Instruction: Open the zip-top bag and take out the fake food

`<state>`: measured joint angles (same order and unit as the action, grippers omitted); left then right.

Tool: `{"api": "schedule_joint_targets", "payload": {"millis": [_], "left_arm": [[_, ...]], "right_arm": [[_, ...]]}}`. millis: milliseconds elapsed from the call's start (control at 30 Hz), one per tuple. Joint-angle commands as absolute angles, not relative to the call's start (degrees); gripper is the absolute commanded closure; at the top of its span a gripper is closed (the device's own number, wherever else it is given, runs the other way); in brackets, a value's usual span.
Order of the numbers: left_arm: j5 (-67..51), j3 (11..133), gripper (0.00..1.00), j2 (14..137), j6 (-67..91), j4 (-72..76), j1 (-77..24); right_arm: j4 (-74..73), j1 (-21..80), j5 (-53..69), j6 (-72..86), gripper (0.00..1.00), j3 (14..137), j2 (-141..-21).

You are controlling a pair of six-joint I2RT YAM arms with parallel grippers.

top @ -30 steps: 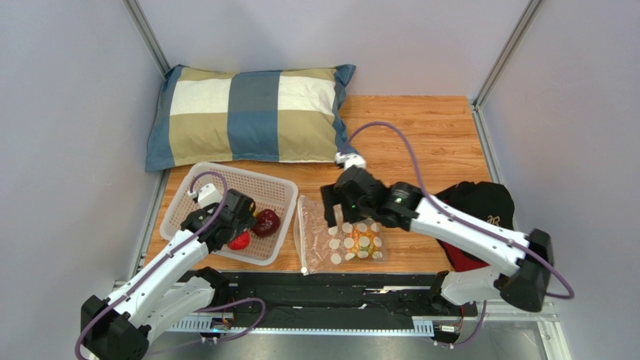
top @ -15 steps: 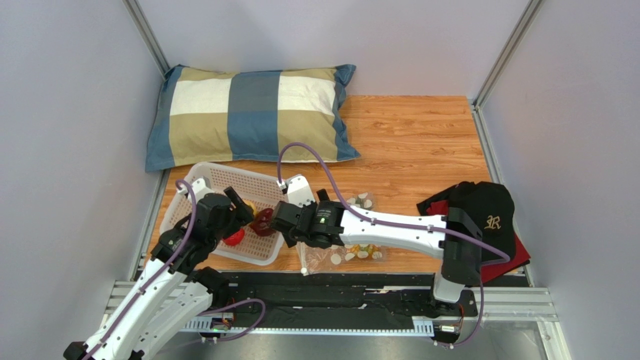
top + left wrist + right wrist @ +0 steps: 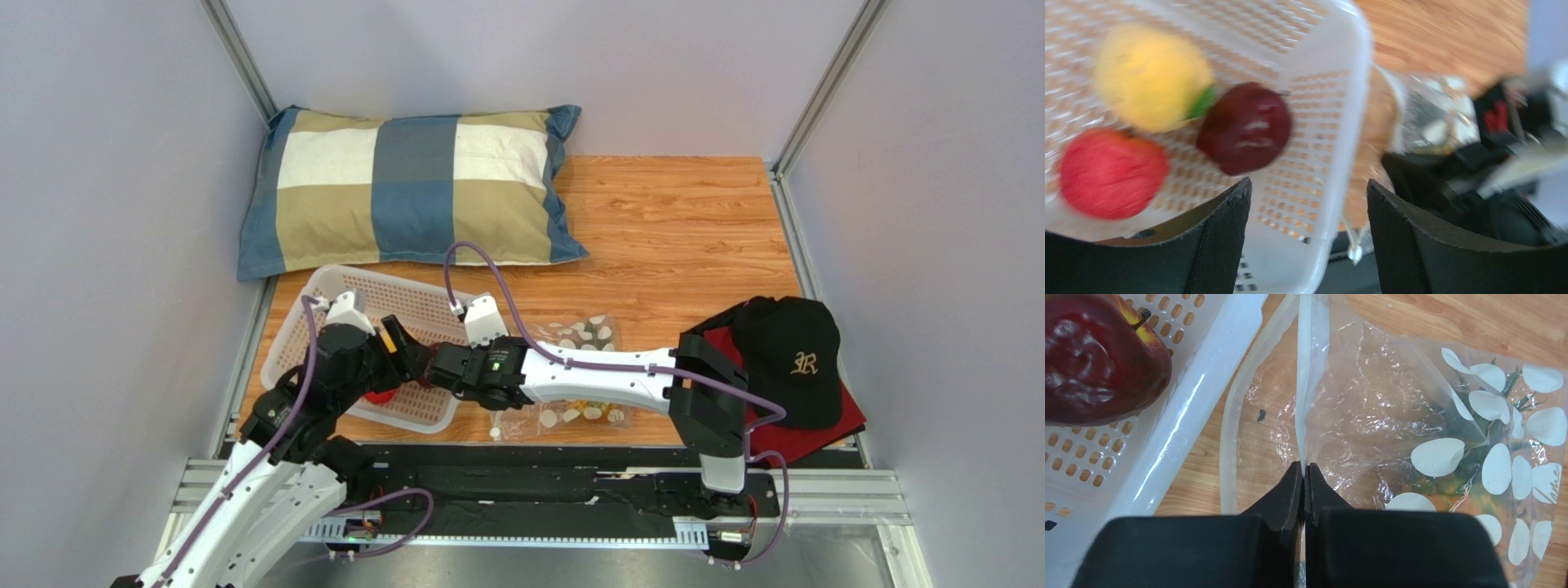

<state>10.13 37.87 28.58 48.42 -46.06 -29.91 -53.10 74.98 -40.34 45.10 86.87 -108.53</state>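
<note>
Pinching tight on the white zip strip (image 3: 1303,373), R jaws now hold one lip of the zip-top bag (image 3: 1389,410) at its 9 o'clock edge. 1 s ago the R arm (image 3: 613,366) sat over the bag's middle, so it has swung across to the mouth. Bag lies flat on the desk (image 3: 675,233), just at 3 o'clock of the white basket (image 3: 1201,380). Orange-green fake food (image 3: 1447,478) remains inside. L jaws gape wide, empty, above the basket w/ a dark red toy apple (image 3: 1244,128). Prob. meaning: grip for the pull-open is set, lips look parted, bag not yet emptied.
</note>
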Motion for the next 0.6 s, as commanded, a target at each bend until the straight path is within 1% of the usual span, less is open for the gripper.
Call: {"api": "schedule_joint_targets", "payload": {"millis": [0, 33, 67, 100, 133, 167, 233, 267, 333, 433, 567], "left_arm": [[-20.38, 32.89, 0.31, 24.88, 39.28, -26.32, -29.62], [-24.39, 30.17, 0.40, 24.87, 40.24, -22.28, -29.62], [-27.83, 29.02, 0.43, 25.48, 41.65, -14.14, -29.62], [-33.26, 27.87, 0.47, 27.66, 44.53, -10.06, -29.71], [-35.14, 26.30, 0.56, 29.25, 45.78, -6.28, -29.97], [-36.20, 26.02, 0.59, 31.01, 46.75, -1.11, -30.32], [-36.13, 26.89, 0.66, 37.33, 47.11, -0.35, -32.42], [-35.78, 27.33, 0.67, 41.79, 47.02, 2.00, -33.39], [-33.58, 29.08, 0.72, 45.86, 47.20, 2.46, -36.98], [-29.37, 30.05, 0.72, 51.93, 47.98, 7.02, -39.63], [-31.38, 32.95, 0.73, 64.21, 49.04, 14.14, -40.25]], "right_arm": [[-51.78, 75.32, -44.03, 46.85, 1.00, 83.60, -102.24], [-51.68, 75.32, -43.77, 46.58, 1.00, 82.98, -101.09], [-51.42, 75.32, -42.99, 46.15, 1.00, 82.19, -99.77], [-50.81, 75.32, -42.54, 45.88, 1.00, 81.57, -97.32], [-50.63, 75.32, -42.19, 45.53, 1.00, 80.52, -95.82], [-50.28, 75.32, -40.97, 45.18, 1.00, 79.99, -94.41], [-49.66, 75.32, -40.34, 44.30, 1.00, 79.46, -90.73], [-49.66, 75.32, -39.82, 43.95, 1.00, 79.19, -89.75], [-49.48, 75.24, -39.20, 43.25, 1.00, 79.19, -87.12], [-48.52, 75.32, -37.97, 42.10, 1.00, 78.49, -85.35], [-45.71, 74.97, -35.43, 41.75, 1.00, 75.94, -82.28]]}}
